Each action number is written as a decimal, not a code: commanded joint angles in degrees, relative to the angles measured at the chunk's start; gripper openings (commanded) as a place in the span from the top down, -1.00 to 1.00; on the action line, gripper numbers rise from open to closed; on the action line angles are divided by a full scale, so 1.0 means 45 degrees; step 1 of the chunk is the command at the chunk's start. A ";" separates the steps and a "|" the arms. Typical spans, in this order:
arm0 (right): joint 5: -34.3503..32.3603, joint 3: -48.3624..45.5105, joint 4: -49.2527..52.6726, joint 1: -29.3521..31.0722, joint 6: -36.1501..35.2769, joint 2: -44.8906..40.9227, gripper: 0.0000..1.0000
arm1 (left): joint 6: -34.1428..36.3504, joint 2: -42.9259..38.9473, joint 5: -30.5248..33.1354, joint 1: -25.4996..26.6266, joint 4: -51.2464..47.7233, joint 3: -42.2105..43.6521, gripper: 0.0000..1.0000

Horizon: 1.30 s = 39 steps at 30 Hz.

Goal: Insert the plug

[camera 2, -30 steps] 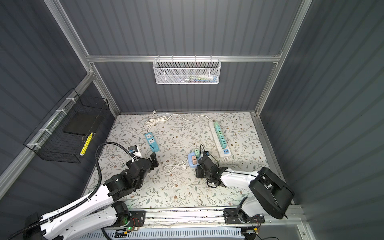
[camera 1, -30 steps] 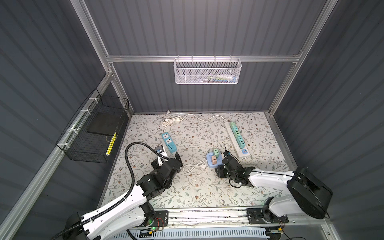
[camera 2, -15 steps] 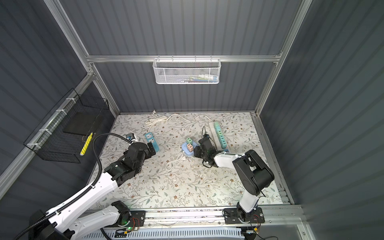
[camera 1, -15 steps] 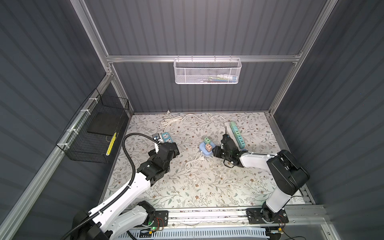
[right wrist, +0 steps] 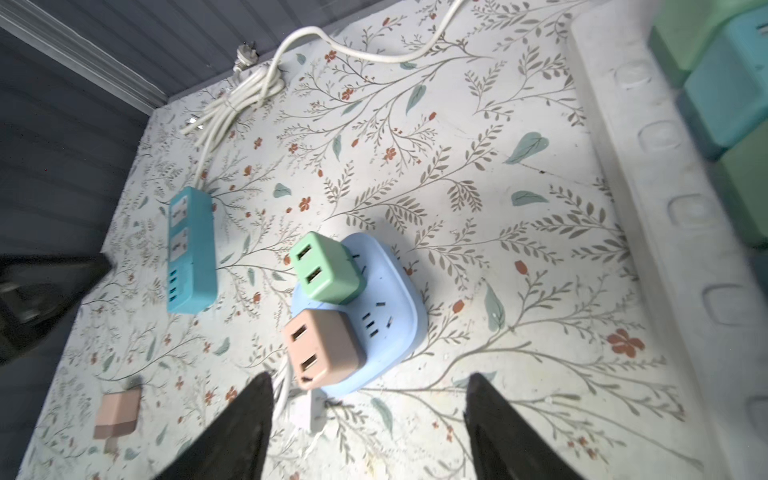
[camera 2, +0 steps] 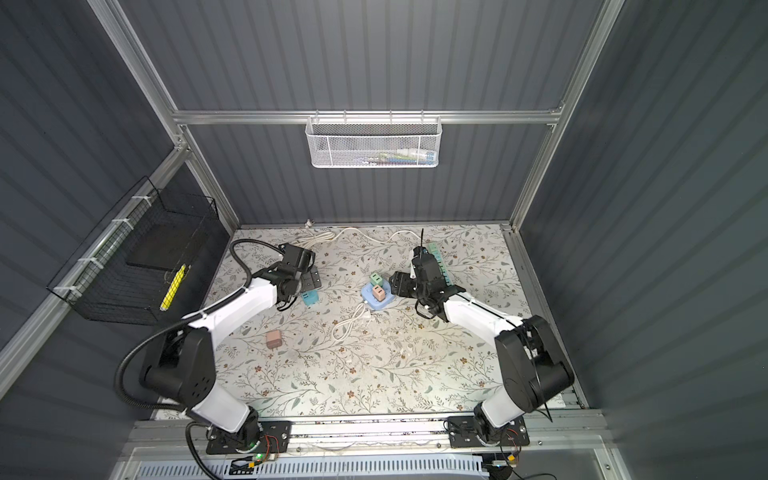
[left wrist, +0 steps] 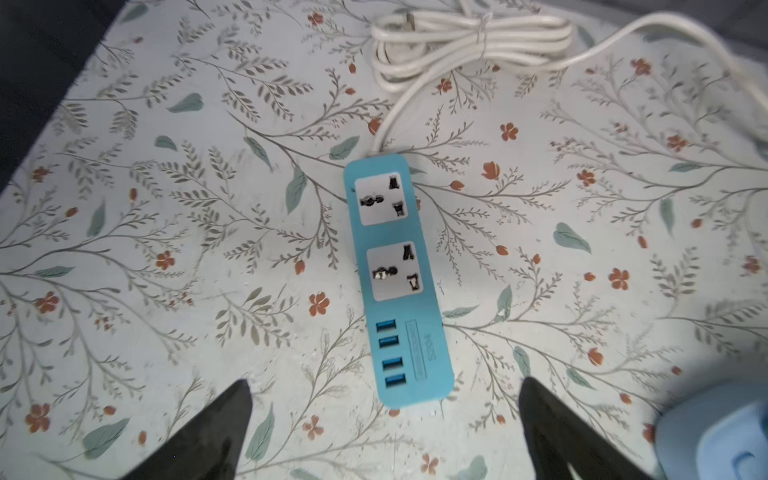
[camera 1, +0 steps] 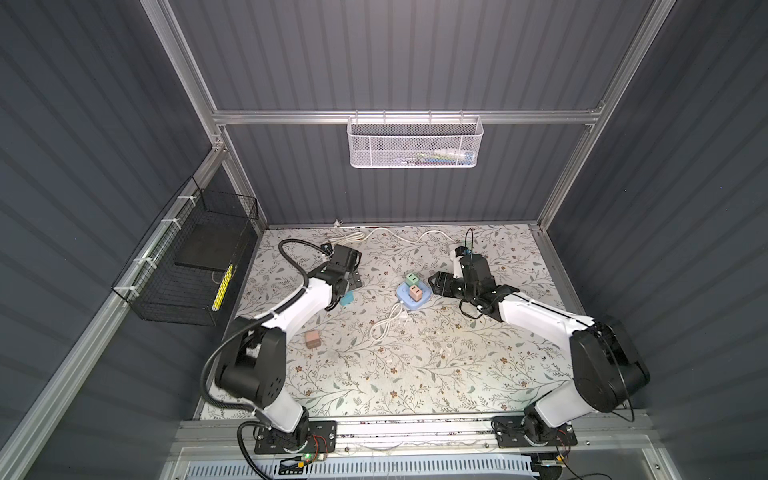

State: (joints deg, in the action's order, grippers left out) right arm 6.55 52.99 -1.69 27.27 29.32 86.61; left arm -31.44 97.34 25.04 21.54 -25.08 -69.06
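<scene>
Grey corrugated-wall cell, floral mat [camera 1: 415,374] as work surface. White mesh basket [camera 1: 415,141] on back wall, black wire basket [camera 1: 195,257] on left wall.

Mid-mat: pale blue socket hub [right wrist: 395,291], flat on mat. Carries two cube plugs upright, side by side: green plug [right wrist: 326,270] and tan plug [right wrist: 322,349]. Both seated in hub's top face, USB ports facing up. Hub's white cable [camera 1: 386,322] looped on mat just beside it.

Right gripper [right wrist: 370,376] just beside hub, jaws spread, nothing pinched. Tan plug close to the fingertips, slightly ahead of them, no contact visible.

Left gripper [left wrist: 385,382] hovers over USB end of teal power strip [left wrist: 397,278], jaws spread wide, holding nothing. Strip flat on mat, two sockets and four USB ports facing up. White cord [left wrist: 469,41] bundled past its far end.

Spare tan plug [camera 1: 312,339] lies alone on mat near left arm, well apart from hub.

Long white power strip [right wrist: 665,208] sits beside right arm, largely hidden under it in both top views. Green and teal cubes [right wrist: 727,95] plugged along it.
</scene>
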 commanded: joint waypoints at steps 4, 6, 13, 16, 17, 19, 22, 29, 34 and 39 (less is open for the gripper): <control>0.0684 -0.0736 0.1940 0.0121 -0.1024 -0.1757 -0.64 | 0.0275 0.2638 -0.1437 -0.0636 -0.1074 -0.2071 -0.93; 0.0770 -0.0995 0.2061 0.0122 -0.1118 -0.2247 -0.64 | 0.0210 0.3087 -0.1332 -0.0665 -0.0959 -0.2241 -0.87; 0.1261 -0.1691 0.2097 0.0132 -0.1203 -0.3274 -0.59 | 0.0315 0.4084 -0.1939 -0.0685 -0.0543 -0.2233 -0.35; 0.1338 -0.1822 0.2122 0.0128 -0.1316 -0.3475 -0.57 | 0.0163 0.3655 -0.2088 -0.0663 -0.0226 -0.1618 -0.07; 0.1361 -0.1834 0.2150 0.0127 -0.1366 -0.3520 -0.56 | 0.0108 0.3499 -0.2209 -0.0666 -0.0105 -0.1377 0.01; 0.1564 -0.1888 0.2069 0.0115 -0.1508 -0.3612 -0.55 | -0.0156 0.2982 -0.2561 -0.0569 0.0021 -0.0857 0.18; 0.1863 -0.2001 0.1898 0.0111 -0.1628 -0.3827 -0.55 | -0.0802 0.1985 -0.2801 0.0031 0.0449 0.0286 0.24; 0.1799 -0.2575 0.1419 0.0097 -0.1536 -0.4184 -0.55 | -0.3433 0.0044 -0.1843 0.2164 0.0523 0.3009 0.21; 0.1865 -0.2772 0.1177 0.0093 -0.1458 -0.4139 -0.57 | -0.4827 -0.1094 -0.1434 0.2901 0.0891 0.4653 0.21; 0.1698 -0.2868 0.1183 0.0093 -0.1472 -0.4218 -0.62 | -0.4794 -0.1169 -0.1008 0.3357 -0.0181 0.4159 -0.32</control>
State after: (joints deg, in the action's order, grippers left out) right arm 14.22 40.82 4.47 27.57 23.07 68.29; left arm -50.96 93.01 18.44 35.77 -21.85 -49.12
